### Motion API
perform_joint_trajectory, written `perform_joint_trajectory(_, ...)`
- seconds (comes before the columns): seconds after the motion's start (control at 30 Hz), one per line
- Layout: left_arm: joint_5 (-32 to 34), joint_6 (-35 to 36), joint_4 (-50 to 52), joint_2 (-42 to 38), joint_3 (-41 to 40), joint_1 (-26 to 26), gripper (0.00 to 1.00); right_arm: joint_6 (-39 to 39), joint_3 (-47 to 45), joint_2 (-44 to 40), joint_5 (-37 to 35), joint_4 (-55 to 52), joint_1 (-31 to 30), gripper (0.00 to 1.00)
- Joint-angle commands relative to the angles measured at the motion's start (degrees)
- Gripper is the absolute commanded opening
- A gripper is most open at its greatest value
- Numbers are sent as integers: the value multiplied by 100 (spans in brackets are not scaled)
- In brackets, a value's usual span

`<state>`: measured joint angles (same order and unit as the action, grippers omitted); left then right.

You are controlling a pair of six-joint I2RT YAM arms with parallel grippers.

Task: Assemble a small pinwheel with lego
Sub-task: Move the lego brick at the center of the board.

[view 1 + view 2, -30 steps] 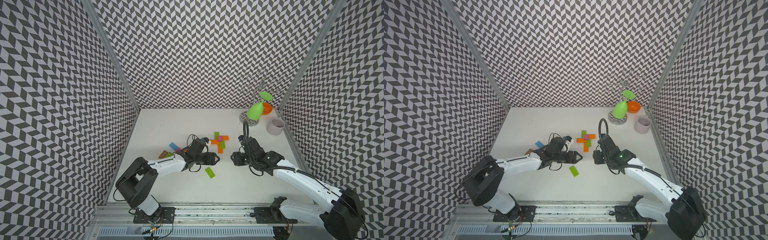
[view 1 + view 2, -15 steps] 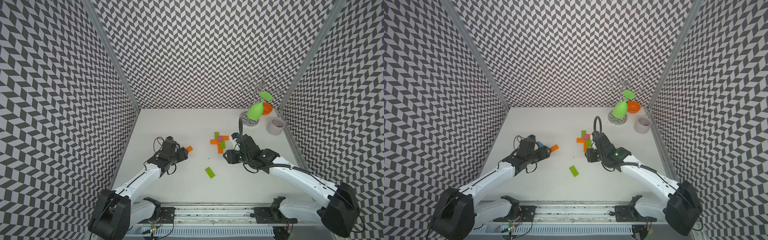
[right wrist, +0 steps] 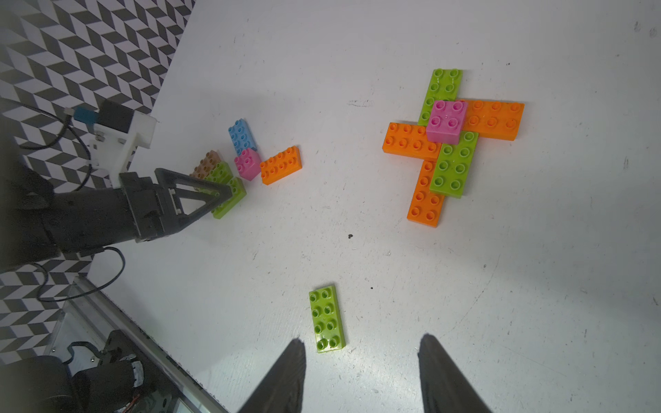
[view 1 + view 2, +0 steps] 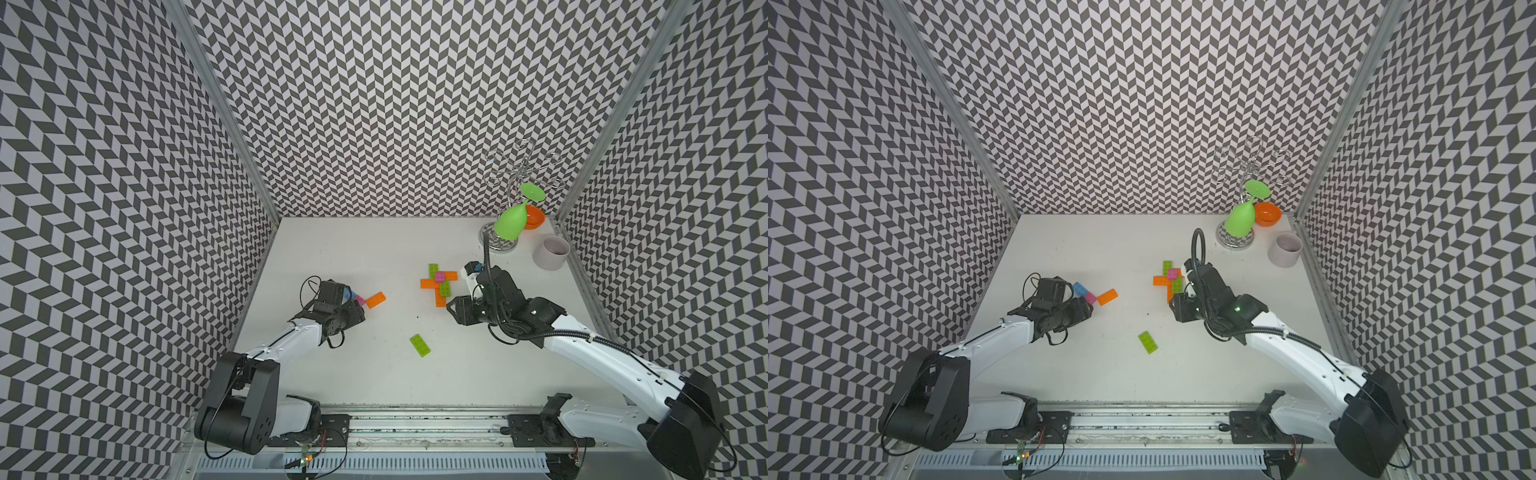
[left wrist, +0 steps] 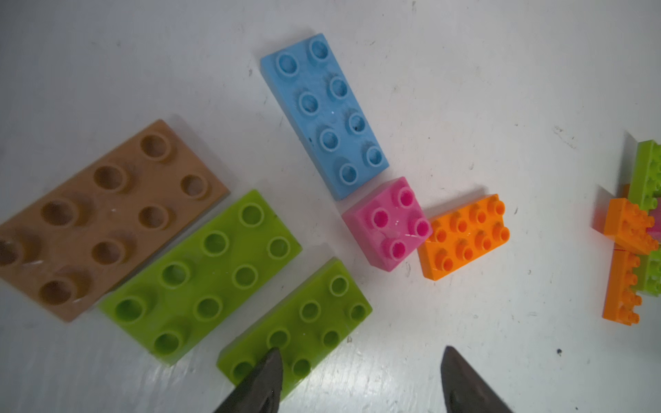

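My left end effector hangs open and empty over the spare lego, one tip above a lime green brick, probably to take the next blade. My right end effector, also open and empty, hovers near the half-built pinwheel on the counter.

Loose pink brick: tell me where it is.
Left wrist view: the pink brick sits on the robot's left, between the blue brick and the loose orange brick, just beyond the left gripper.

Brick cross: right of centre on table. Loose-brick cluster: well left of it. Single brick: apart, between them, nearer front. Cup: rear right.
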<state>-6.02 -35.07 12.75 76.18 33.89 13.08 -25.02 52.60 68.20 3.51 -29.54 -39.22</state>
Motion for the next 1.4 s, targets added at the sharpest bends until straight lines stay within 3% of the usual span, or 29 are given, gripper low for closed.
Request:
perform_joint_trajectory(0.0, -155, 149, -76, 94, 124, -25, 70, 32, -52, -110, -18, 168, -24, 52)
perform_joint_trajectory(0.23, -474, -35, 126, -176, -60, 375, 70, -27, -48, -150, -232, 109, -19, 51)
perform_joint_trajectory(0.4, -576, -513, 38, -352, -346, 1257, 71, -288, -97, -245, -726, 27, -16, 49)
perform_joint_trajectory(0.6, -670, -1245, -667, 21, -421, 2438, 70, -478, -139, -422, -1017, 11, -8, 49)
perform_joint_trajectory(0.73, -550, -1226, -741, 199, -67, 2833, 70, -520, -136, -540, -1031, 17, -6, 49)
perform_joint_trajectory(0.87, 26, -835, -225, -285, 264, 2688, 70, -456, -203, -615, -869, 142, -7, 49)
perform_joint_trajectory(1.0, 400, -340, 353, -635, 285, 1698, 70, -154, -260, -551, -206, 452, -14, 49)
perform_joint_trajectory(1.13, 895, 45, 857, -397, 437, 924, 70, 304, 62, -270, 454, 416, -185, 50)
perform_joint_trajectory(1.23, 1256, 177, 1066, 4, 628, 851, 70, 574, 361, -192, 341, 323, -532, 50)
perform_joint_trajectory(1.37, 1161, 317, 995, 500, 785, 834, 70, 673, 517, -223, 372, 307, -666, 51)
